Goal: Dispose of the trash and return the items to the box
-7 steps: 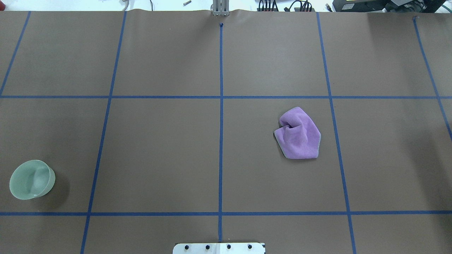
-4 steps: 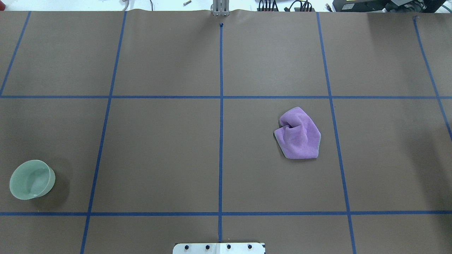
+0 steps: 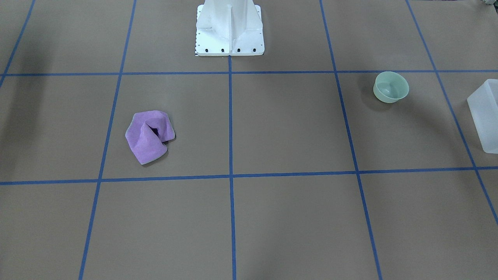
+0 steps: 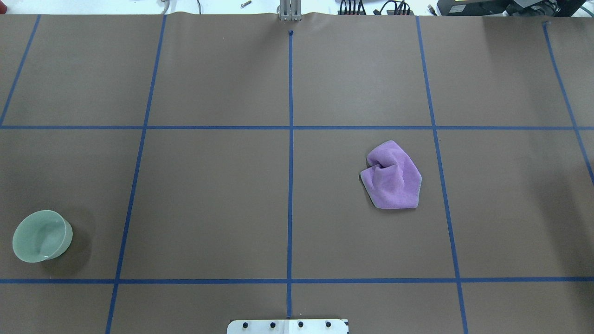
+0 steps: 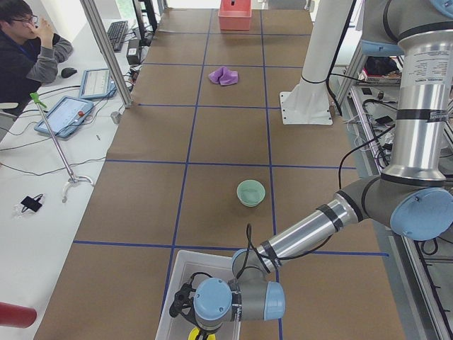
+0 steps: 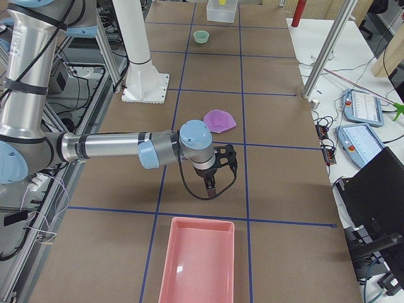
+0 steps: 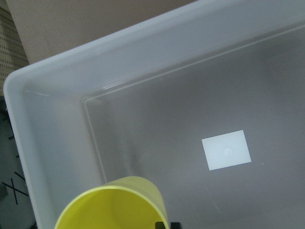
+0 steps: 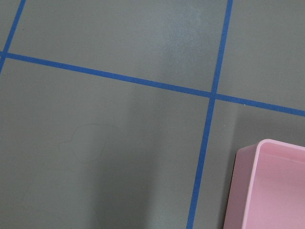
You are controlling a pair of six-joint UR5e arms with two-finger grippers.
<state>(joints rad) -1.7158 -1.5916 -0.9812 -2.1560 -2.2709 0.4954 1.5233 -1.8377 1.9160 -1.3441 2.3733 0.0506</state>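
- fingers of the left gripper point(image 5: 182, 306) are nearly closed, pinching the yellow cup; it hangs over the clear box point(image 5: 177, 280) at the table's left end.
- yellow cup point(image 7: 114, 202): bright, round-rimmed, open mouth towards the wrist camera, inside the box's outline near a corner. it is held by the left gripper.
- a white label point(image 7: 226, 150) lies flat on the box floor, apart from the cup.
- green bowl point(image 4: 42, 235): pale, upright, alone on the brown table point(image 4: 209, 208), near the box.
- purple cloth point(image 4: 392, 176): crumpled in a loose fold, right of the centre tape line, nothing touching it.
- right gripper point(image 6: 211, 184) points down above bare table between the cloth and the pink tray point(image 6: 165, 265); its finger state i cannot tell.
- the tray's interior looks bare pink.
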